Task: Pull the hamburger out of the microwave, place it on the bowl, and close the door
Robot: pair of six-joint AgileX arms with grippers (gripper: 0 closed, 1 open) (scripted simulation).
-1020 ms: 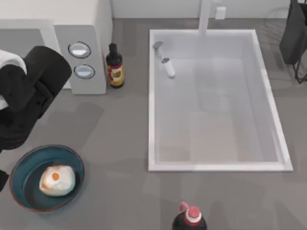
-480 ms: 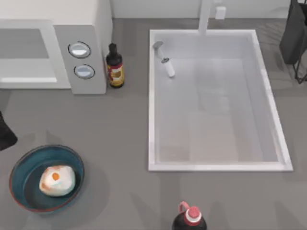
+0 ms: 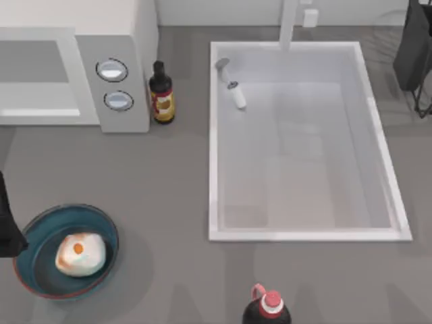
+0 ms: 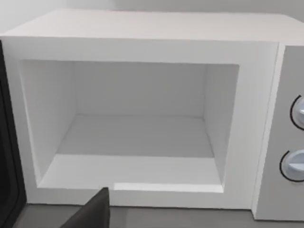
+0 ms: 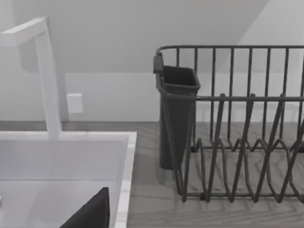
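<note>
- Change vs 1 s ago: my left arm was a big dark mass over the microwave (image 3: 74, 74) front in the top view. Half a sec ago it had pulled off to the table's left edge; now just a dark sliver of it (image 3: 8, 223) sits at that edge, touching the bowl's outline.
- Hamburger (image 3: 80, 254) hasn't moved across all three top shots – sits inside the bowl (image 3: 30, 236), toward the near-left corner of the table. Pull-out + placement look done to me.
- Microwave cavity (image 4: 137, 128) is bare in the left wrist view, door not shut. The dark panel (image 4: 8, 156) at the cavity's far side from the dials is prob. the door swung open, seen edge-on – not certain.
- So what's left, as I read it: close the door.
- Left gripper: the wrist cam faces straight into the cavity, one dark fingertip (image 4: 92, 213) pokes into shot. Can't tell if jaws are wide or narrow; nothing visibly held.
- Door vs left gripper: door edge lies off to the side of where the wrist cam points, near but apart, no contact.
- Right arm (image 3: 413, 47) out of the top view, its wrist cam facing a dish rack (image 5: 237, 137) beside the sink (image 3: 304, 233); grip state can't tell.
</note>
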